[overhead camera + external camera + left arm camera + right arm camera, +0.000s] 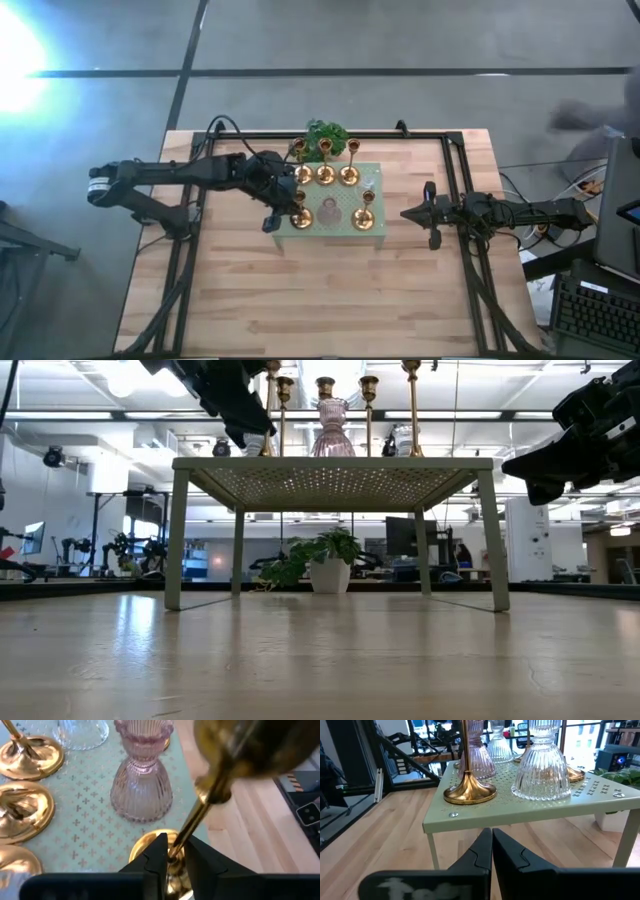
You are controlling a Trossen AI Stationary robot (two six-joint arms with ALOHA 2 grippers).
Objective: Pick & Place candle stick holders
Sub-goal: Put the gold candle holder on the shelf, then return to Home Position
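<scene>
Several gold candle stick holders (pixel 325 175) and a pink glass one (pixel 142 780) stand by their round bases on the pale green perforated stand (pixel 345 225), with a clear glass one (pixel 542 770) beside them. My left gripper (pixel 175 855) reaches over the stand's left near corner and is shut on the nearest gold holder (pixel 300 216). My right gripper (pixel 405 213) waits shut above the table, right of the stand, holding nothing. My left gripper has the gold holder's thin stem (pixel 176 847) between its two fingers, low down, just above the round base. The fingers come slanting down from the table's left and lie across the stem. The base (pixel 145 847) sits on the stand, close by the pink glass holder.
A leafy green plant (pixel 327 135) stands on the table behind the stand's far edge. Black frame rails (pixel 455 180) run along the table's sides. Bare wood lies in front of the stand (pixel 330 300).
</scene>
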